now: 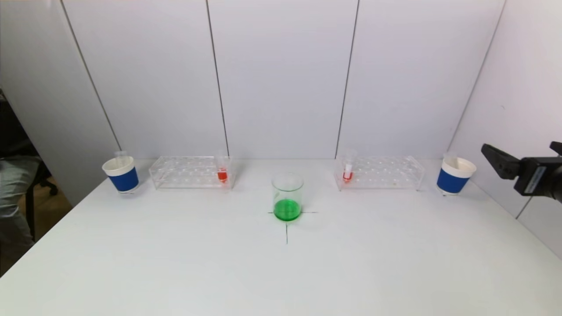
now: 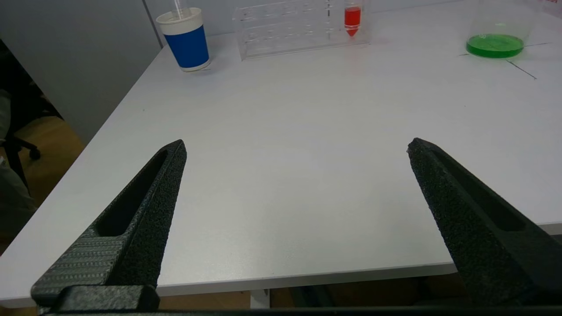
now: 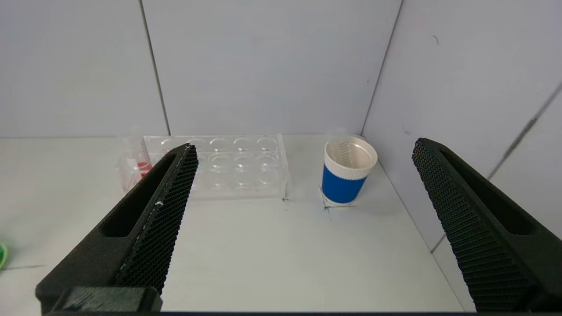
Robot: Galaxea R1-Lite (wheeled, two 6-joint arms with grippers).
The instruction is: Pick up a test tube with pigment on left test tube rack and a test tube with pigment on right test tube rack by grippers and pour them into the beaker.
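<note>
A clear beaker (image 1: 287,197) with green liquid stands mid-table on a drawn cross. The left clear rack (image 1: 191,172) holds one test tube with red pigment (image 1: 222,174) at its inner end. The right rack (image 1: 380,172) likewise holds a red-pigment tube (image 1: 347,173) at its inner end. My right gripper (image 1: 518,149) hovers open and empty at the far right, over the table. My left gripper (image 2: 296,142) is out of the head view; it is open and empty over the table's near left edge, far from its tube (image 2: 352,19). The right wrist view shows the open right gripper (image 3: 305,145), the right rack (image 3: 237,171) and its tube (image 3: 139,164).
A blue cup (image 1: 121,174) with a white rim stands left of the left rack with a clear tube in it. A matching cup (image 1: 454,176) stands right of the right rack, close to the side wall. White walls close the back and right.
</note>
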